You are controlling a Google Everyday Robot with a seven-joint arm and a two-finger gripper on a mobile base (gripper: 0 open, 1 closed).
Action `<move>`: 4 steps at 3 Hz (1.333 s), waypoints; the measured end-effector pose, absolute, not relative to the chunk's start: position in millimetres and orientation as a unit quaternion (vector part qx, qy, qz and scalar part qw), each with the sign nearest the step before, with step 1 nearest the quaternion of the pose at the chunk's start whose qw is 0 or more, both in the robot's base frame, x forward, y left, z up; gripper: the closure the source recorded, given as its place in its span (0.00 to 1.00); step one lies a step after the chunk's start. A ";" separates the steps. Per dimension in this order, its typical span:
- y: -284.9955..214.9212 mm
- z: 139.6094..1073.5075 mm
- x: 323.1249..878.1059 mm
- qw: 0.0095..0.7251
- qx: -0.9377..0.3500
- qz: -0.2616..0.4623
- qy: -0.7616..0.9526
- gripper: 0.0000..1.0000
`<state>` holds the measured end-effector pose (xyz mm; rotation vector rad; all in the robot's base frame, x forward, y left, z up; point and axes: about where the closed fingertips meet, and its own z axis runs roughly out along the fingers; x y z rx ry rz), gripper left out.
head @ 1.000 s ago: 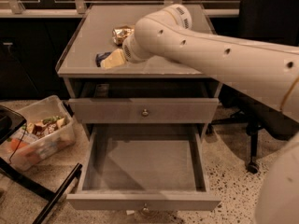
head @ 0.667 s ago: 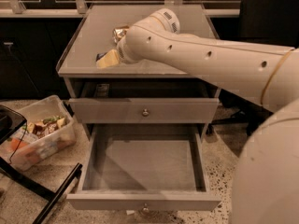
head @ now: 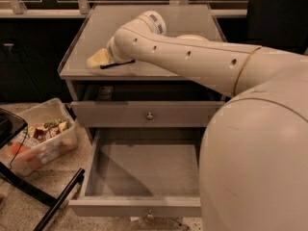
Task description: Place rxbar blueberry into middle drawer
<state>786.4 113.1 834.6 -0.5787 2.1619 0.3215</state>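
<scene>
Cabinet top (head: 192, 20) | arm (head: 192, 57) stretched left across it | gripper (head: 99, 59) at left edge, grasp unclear | middle drawer (head: 144, 170) open

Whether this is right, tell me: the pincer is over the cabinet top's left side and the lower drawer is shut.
Not shut: the camera view shows the lower drawer pulled open. The pincer is indeed over the left side of the cabinet top.

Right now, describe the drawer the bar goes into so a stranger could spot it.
Start at the grey cabinet, where the gripper hangs over the front left of its top. Two knobbed drawers sit below that top, one above the other. The middle drawer is the lower one, pulled out with its plain grey floor showing; the upper drawer is only partly open, its inside dark.
</scene>
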 end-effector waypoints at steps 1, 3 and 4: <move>112.5 828.8 793.3 0.420 -0.226 0.127 0.870 0.00; 103.3 820.4 793.2 0.410 -0.216 0.117 0.878 0.41; 99.7 822.9 788.0 0.415 -0.213 0.111 0.878 0.64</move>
